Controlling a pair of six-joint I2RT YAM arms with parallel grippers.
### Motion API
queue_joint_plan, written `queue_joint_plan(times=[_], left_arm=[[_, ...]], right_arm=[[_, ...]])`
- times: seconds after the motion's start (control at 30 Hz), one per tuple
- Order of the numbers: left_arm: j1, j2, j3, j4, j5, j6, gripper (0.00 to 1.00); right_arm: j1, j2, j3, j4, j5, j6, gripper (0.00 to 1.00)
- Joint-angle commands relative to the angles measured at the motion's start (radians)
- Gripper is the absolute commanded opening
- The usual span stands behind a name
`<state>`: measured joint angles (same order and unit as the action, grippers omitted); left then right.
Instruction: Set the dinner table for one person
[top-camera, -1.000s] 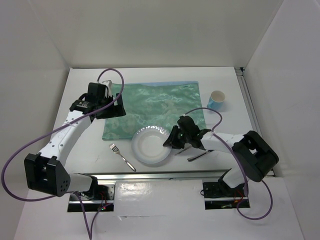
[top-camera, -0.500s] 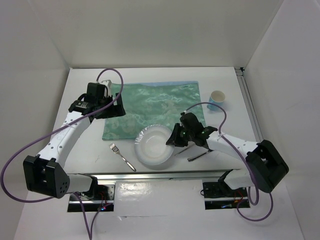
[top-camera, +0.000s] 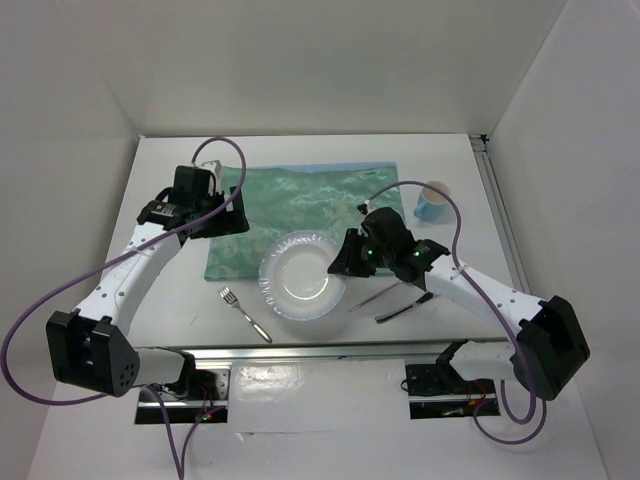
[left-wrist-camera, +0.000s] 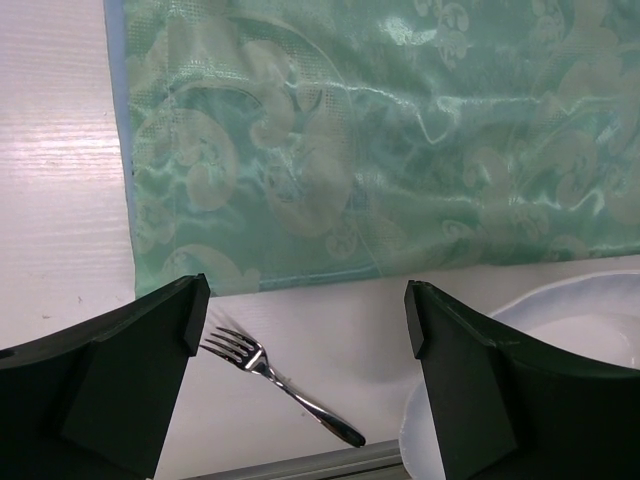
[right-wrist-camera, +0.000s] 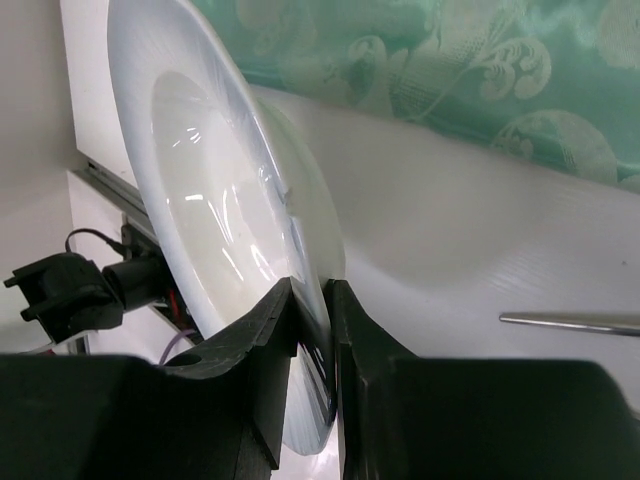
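Right hand is pinching the right rim of the white plate, jaws narrow on the edge. The plate is sitting across the near edge of the green placemat, partly over bare desk; can't tell if it's touching down. Left hand is hovering wide over the placemat's near-left corner, gripping nothing. The desk is lying under both arms, with its metal rail running along the front by the bases. A fork is lying on the desk left of the plate, a knife and a thin silver utensil to its right. A blue cup is standing beside the placemat's right edge.
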<state>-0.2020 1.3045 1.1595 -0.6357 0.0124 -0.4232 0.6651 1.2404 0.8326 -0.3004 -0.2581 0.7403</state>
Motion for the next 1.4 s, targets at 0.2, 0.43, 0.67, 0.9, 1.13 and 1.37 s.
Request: queue_joint_plan(times=[0.2, 0.43, 0.67, 0.9, 1.13, 1.37], left_arm=[[-0.005, -0.076, 0.017, 0.007, -0.068, -0.035, 1.00], [-0.005, -0.105, 0.017, 0.007, -0.078, -0.035, 1.00], [-0.005, -0.105, 0.017, 0.016, -0.078, -0.045, 1.00], [-0.005, -0.105, 0.026, -0.004, -0.078, -0.054, 1.00], [-0.005, -0.114, 0.048, -0.015, -0.077, -0.064, 1.00], [-0.005, -0.123, 0.028, -0.035, -0.086, -0.074, 1.00]], right_arm=[[-0.004, 0.074, 0.157, 0.142, -0.021, -0.028, 0.00], [-0.036, 0.145, 0.198, 0.198, -0.041, -0.028, 0.00], [-0.056, 0.209, 0.238, 0.227, -0.041, -0.019, 0.00], [-0.091, 0.258, 0.298, 0.236, -0.041, -0.010, 0.00], [-0.145, 0.359, 0.358, 0.271, -0.075, -0.001, 0.00], [-0.185, 0.526, 0.497, 0.310, -0.090, 0.056, 0.00]])
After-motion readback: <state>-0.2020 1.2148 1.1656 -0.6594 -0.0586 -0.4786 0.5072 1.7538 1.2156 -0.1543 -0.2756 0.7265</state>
